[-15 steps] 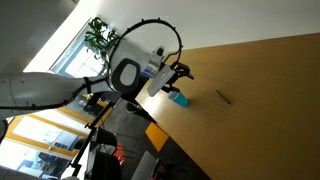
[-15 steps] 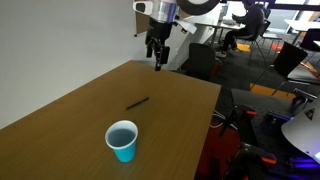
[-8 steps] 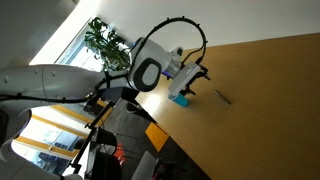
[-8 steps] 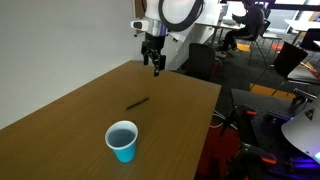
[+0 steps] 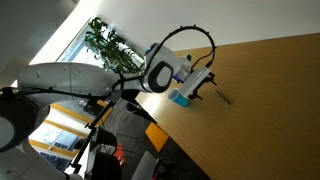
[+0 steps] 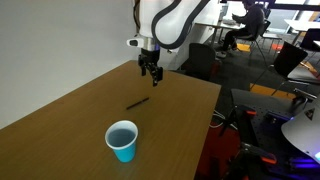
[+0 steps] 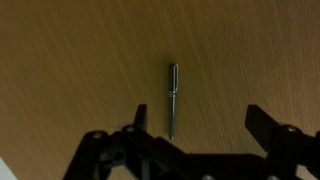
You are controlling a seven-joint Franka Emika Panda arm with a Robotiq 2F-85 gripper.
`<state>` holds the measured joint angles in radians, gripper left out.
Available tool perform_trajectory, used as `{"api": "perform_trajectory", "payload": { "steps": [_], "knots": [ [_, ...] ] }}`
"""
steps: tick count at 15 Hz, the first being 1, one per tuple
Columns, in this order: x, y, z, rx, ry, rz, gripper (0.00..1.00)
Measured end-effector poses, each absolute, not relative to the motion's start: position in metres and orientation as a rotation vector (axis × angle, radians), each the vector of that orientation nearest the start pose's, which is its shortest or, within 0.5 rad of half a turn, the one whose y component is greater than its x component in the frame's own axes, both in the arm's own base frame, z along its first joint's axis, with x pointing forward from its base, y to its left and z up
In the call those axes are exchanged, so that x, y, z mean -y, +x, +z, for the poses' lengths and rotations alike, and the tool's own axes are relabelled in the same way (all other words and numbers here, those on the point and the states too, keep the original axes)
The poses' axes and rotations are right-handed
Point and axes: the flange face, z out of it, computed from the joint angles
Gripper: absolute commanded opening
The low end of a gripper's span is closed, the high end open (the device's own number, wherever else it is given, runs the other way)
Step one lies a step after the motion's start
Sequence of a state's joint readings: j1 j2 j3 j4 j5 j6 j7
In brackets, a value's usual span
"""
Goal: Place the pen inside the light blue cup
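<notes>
The pen (image 7: 173,100) lies flat on the wooden table (image 7: 60,60) at the centre of the wrist view, not yet grasped, my gripper (image 7: 197,125) hovering above it with jaws spread and empty, while the light blue cup (image 6: 122,140) stands empty at lower centre of an exterior view, so pickup, carry and drop all remain.

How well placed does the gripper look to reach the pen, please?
Probably yes: the open gripper hangs above the pen, which lies alone on the wooden table; the light blue cup stands well apart.
</notes>
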<state>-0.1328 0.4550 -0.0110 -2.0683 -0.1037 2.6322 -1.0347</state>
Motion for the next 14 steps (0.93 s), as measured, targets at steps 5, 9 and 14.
{"api": "perform_trajectory", "payload": {
  "steps": [5,9,14],
  "knots": [
    [0.077,0.601,0.191,1.566,-2.835,-0.042,1.0],
    [0.065,0.611,0.173,1.58,-2.805,-0.042,1.0],
    [0.048,0.626,0.16,1.604,-2.77,-0.063,1.0]
  ]
}}
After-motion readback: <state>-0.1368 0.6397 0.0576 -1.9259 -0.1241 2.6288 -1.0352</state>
